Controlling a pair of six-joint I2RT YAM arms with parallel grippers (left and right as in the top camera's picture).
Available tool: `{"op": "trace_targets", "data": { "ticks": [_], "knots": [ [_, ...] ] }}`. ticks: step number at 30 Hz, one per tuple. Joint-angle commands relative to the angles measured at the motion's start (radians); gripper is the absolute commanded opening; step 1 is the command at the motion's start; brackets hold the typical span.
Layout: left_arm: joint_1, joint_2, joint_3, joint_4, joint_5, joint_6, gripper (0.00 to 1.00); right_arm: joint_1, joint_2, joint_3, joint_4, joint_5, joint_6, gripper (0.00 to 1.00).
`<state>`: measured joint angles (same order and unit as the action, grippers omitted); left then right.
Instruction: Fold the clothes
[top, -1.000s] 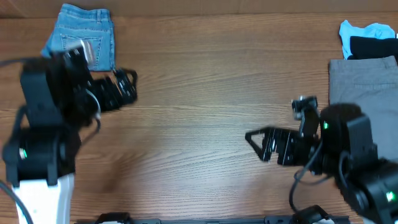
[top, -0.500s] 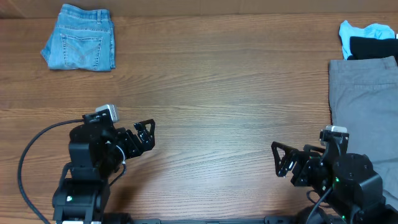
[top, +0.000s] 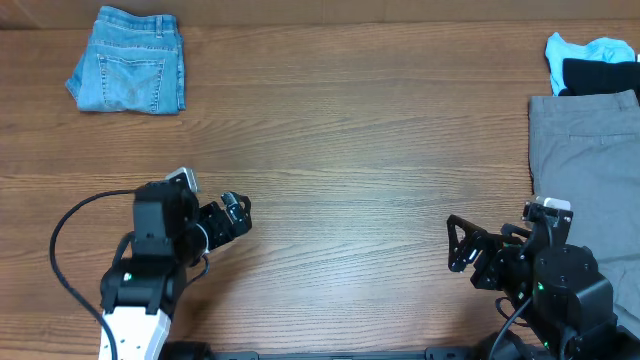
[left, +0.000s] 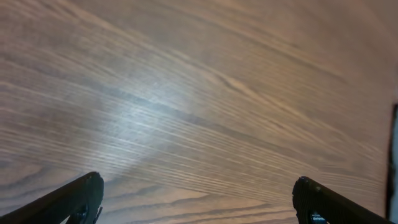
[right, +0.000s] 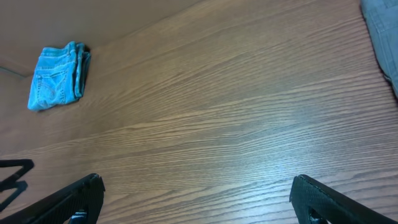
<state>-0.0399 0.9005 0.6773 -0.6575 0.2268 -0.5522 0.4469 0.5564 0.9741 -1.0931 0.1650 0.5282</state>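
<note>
Lying folded at the far left corner of the table (top: 350, 150), the jeans (top: 128, 74) are seen from overhead as a compact light blue bundle with a stitched back pocket facing up. Both arms are placed at the near edge, well apart from the bundle. The left tool (top: 236, 212) and the right tool (top: 462, 256) are each spread wide, with nothing pinched between the fingers.

The overhead view shows 3 further garments at the far right. A grey garment (top: 585, 140) is laid flat, with a black garment (top: 600, 75) and a light blue garment (top: 600, 48) beyond it.

In the left wrist view, only bare wood grain is framed between the 2 dark fingers (left: 68, 199); the jeans are not shown there. In the right wrist view, the jeans are seen small at the upper left, across the table from that tool's fingers (right: 323, 199). A corner of the grey garment is caught at the upper right edge. The black and light blue garments are captured by neither wrist camera.
</note>
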Motion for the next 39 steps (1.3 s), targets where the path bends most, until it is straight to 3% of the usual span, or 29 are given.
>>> {"op": "trace_targets", "data": {
  "ticks": [1, 17, 31, 35, 39],
  "knots": [
    [-0.006, 0.062, -0.006, 0.004, -0.027, -0.013, 1.0, 0.005, -0.001, -0.003, 0.003, 0.018, 0.006, 1.0],
    [-0.006, 0.296, -0.006, 0.004, -0.027, -0.013, 1.0, 0.012, -0.01, -0.003, 0.003, 0.018, 0.006, 1.0],
    [-0.006, 0.369, -0.006, 0.004, -0.028, -0.013, 1.0, -0.234, -0.245, -0.009, -0.05, 0.002, -0.005, 1.0],
    [-0.006, 0.369, -0.006, 0.004, -0.027, -0.013, 1.0, -0.314, -0.301, -0.098, -0.011, 0.002, -0.005, 1.0],
    [-0.006, 0.369, -0.006, 0.004, -0.027, -0.013, 1.0, -0.358, -0.387, -0.325, 0.186, -0.04, -0.005, 1.0]
  ]
}}
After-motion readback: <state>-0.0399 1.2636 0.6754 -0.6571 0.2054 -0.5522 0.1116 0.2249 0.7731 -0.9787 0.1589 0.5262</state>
